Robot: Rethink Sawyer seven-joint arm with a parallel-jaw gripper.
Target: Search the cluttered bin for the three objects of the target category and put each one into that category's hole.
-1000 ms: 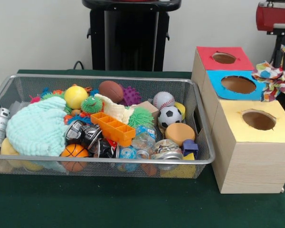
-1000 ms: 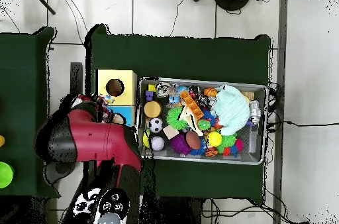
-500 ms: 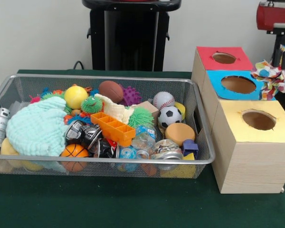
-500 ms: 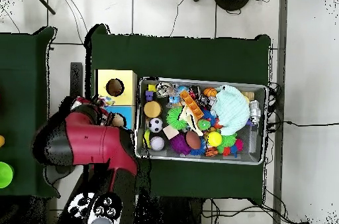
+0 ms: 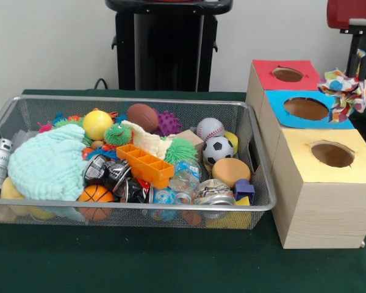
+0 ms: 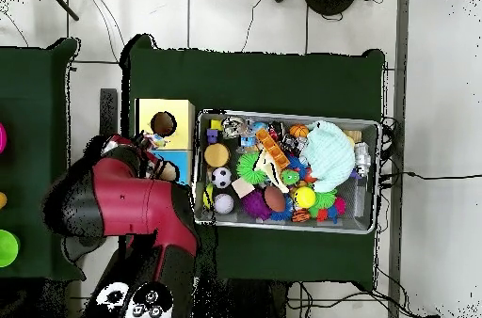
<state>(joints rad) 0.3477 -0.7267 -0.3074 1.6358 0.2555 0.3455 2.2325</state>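
Note:
A patchwork cloth (image 5: 348, 93) of many colours hangs in the air at the far right, over the right rim of the blue box's hole (image 5: 305, 108). My gripper (image 5: 358, 74) comes down from the top right corner and is shut on the cloth's upper part. From overhead the cloth (image 6: 151, 141) peeks out beside the red arm (image 6: 127, 203), next to the boxes. The wire bin (image 5: 134, 99) holds a mint knitted cloth (image 5: 49, 165) at the left and a cream cloth (image 5: 147, 141) in the middle, among balls, cans and blocks.
Three wooden boxes stand in a row right of the bin: red hole (image 5: 287, 74) farthest, blue in the middle, yellow hole (image 5: 332, 154) nearest. A soccer ball (image 5: 218, 149), a baseball (image 5: 210, 128) and an orange tray (image 5: 145, 165) lie in the bin.
The gripper has lifted the patchwork cloth a little higher and drawn it slightly towards the blue hole. The arm has shifted in the overhead view. Nothing in the bin has moved.

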